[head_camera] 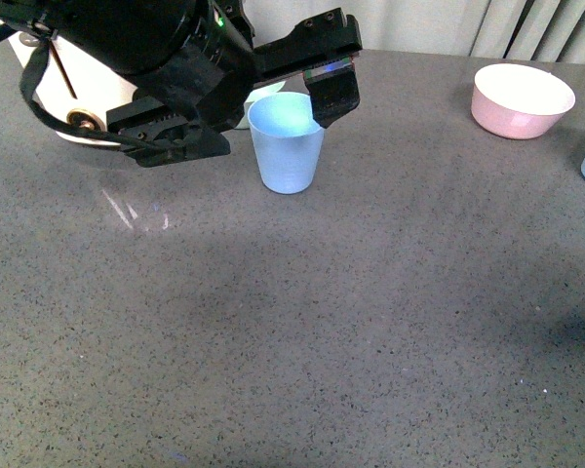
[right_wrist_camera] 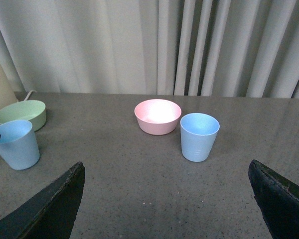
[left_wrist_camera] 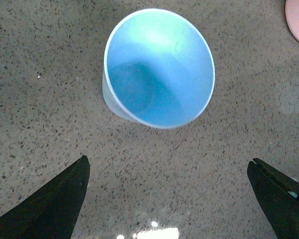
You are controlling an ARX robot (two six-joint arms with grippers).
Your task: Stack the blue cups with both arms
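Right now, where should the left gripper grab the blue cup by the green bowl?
Probably the rim: come down from above, one finger inside the blue cup, one outside. It stands upright, mouth open and empty, so the thin wall is free to pinch. The left gripper is open.

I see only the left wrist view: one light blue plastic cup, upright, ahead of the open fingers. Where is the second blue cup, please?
Observer: The second light blue tapered plastic cup stands upright, right of the round pink bowl.
Operator: Does the right gripper hold it?
Observer: No, it is open and empty, short of that cup.
Operator: Is something behind my blue cup?
Observer: Yes, a squat mint-green bowl stands close behind it.
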